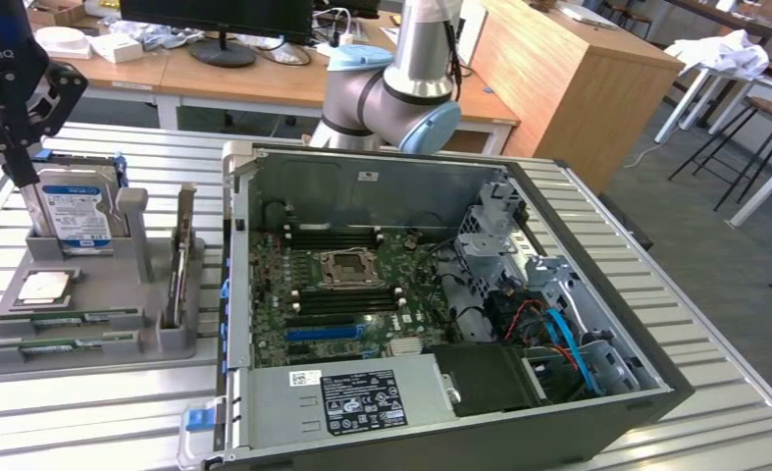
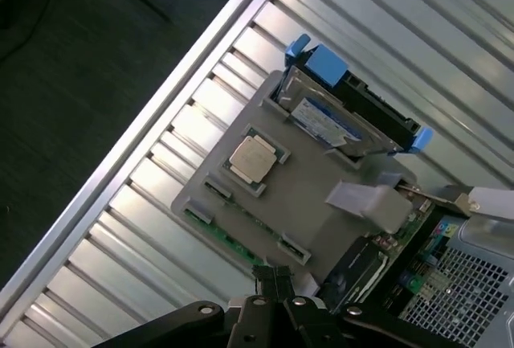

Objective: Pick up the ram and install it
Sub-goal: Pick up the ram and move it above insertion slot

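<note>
Claw (image 1: pixel 22 167) pressed together and empty, hanging over the hard drive (image 1: pixel 78 211) at the far end of the gray holder (image 1: pixel 111 294). The ram (image 1: pixel 65 319) lies in a slot at the holder's near end, on the bench (image 1: pixel 84 412), on the exterior view's left of the open computer case (image 1: pixel 660 392). Risk, as I judge it: coming down like this, the claw would jab the thin stick instead of straddling it, or clip the drive.

Table (image 1: pixel 84 412): ribbed bare metal, satin sheen. Holder tray (image 2: pixel 313 195): matt grey plastic, smooth. CPU chip (image 2: pixel 255 157): bright metal lid. Hard drive (image 1: pixel 75 211): glossy label; caddy (image 2: pixel 317 63) blue plastic. Ram (image 2: pixel 233 242): green PCB, matt.
</note>
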